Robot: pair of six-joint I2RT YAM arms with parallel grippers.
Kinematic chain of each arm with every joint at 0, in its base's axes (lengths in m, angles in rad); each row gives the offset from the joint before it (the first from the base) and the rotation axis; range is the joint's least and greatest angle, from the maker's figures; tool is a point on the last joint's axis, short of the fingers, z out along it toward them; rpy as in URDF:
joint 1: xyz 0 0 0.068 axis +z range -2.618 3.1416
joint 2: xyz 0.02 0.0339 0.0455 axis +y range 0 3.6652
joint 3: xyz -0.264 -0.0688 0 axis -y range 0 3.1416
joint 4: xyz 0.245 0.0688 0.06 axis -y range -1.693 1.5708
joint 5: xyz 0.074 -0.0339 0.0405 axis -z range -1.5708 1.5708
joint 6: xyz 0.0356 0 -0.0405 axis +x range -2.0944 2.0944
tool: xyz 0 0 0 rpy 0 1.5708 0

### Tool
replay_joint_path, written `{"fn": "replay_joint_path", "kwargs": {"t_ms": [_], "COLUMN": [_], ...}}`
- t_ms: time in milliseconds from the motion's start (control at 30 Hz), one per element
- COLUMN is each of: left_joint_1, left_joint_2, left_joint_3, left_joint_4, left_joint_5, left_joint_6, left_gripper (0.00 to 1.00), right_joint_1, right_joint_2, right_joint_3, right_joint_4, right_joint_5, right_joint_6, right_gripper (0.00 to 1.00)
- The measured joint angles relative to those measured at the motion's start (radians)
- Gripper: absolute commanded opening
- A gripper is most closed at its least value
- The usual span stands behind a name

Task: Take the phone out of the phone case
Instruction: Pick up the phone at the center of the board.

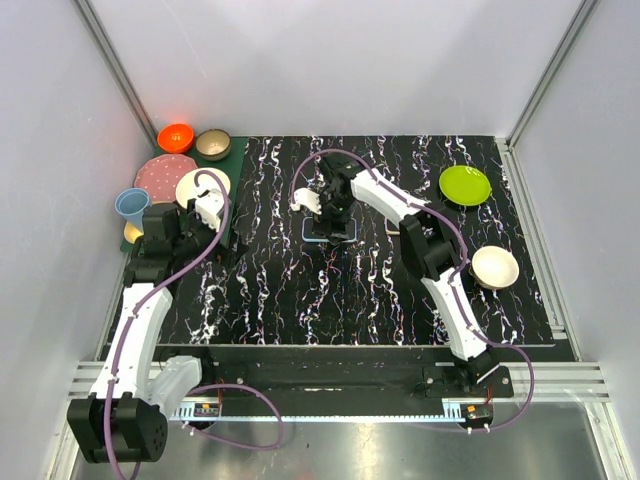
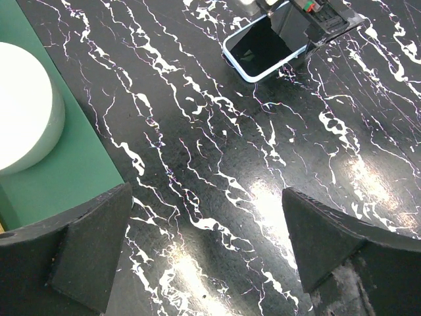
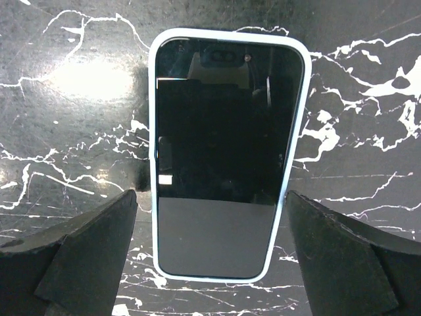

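approach step: the right gripper, jaws wide, hovers over the phone lying screen-up in its pale case, seemingly not touching, while the left gripper, also wide, sits well left of the phone; next, grip the case's edges.

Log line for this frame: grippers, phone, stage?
right gripper: open, above black phone in pale-blue rimmed case, flat on black marbled table | left gripper: open, empty, aside | stage: phone not removed
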Motion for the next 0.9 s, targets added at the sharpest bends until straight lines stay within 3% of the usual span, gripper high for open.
{"fn": "replay_joint_path", "kwargs": {"t_ms": [433, 900], "left_joint_1": [0.006, 0.013], "left_joint_2": [0.001, 0.001], "left_joint_3": [0.0, 0.0], "left_joint_4": [0.0, 0.0], "left_joint_5": [0.018, 0.026], "left_joint_6": [0.0, 0.0], "left_gripper": [0.99, 0.99], "right_joint_1": [0.014, 0.032], "right_joint_2": [0.018, 0.132], "right_joint_3": [0.055, 0.22], "right_joint_4": [0.004, -0.143], "right_joint_5": [0.0, 0.045], "right_joint_6": [0.004, -0.003], "right_gripper": [1.0, 1.0]}}
